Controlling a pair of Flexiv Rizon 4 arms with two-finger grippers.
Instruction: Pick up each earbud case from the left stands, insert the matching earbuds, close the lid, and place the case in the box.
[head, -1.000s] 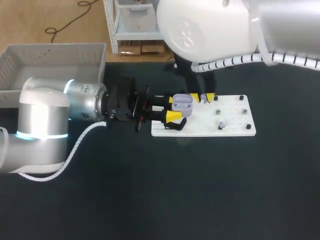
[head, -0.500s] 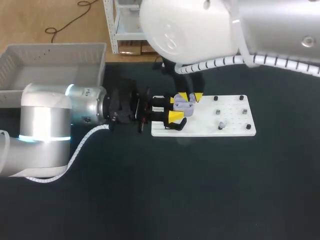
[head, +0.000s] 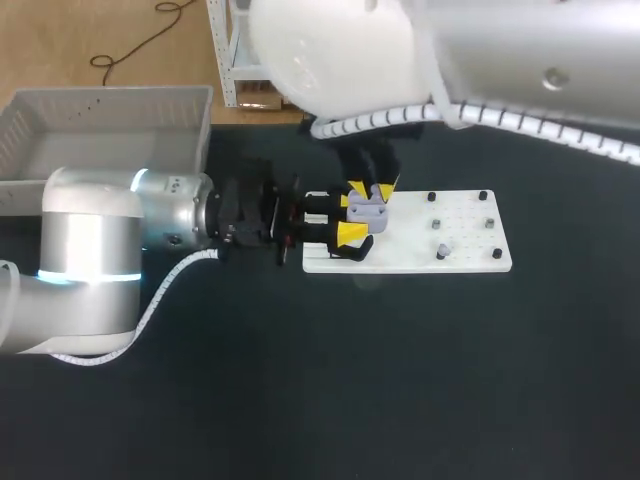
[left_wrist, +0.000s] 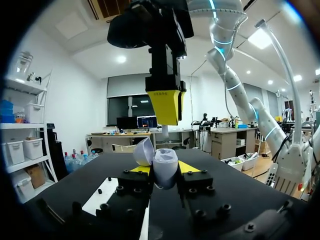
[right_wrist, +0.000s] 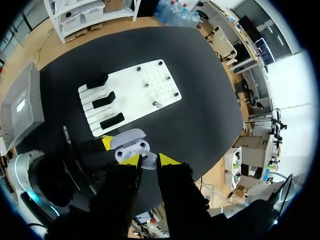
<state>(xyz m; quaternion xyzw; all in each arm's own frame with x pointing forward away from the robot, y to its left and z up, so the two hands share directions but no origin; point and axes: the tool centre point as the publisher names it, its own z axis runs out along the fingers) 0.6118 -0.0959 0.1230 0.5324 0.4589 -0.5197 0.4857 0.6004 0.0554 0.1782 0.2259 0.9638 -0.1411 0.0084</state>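
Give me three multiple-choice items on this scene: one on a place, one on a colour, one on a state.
1. Where is the earbud case?
A. in the grey box
B. between the fingers of the left gripper
C. on the white board

2. What colour is the case?
A. pale purple
B. red
C. green

3. How is its lid?
A. shut
B. open
C. missing

Key: 1 B, the yellow tips press it from both sides; 2 A, all three views show that colour; 3 B, it stands tilted back from the body.
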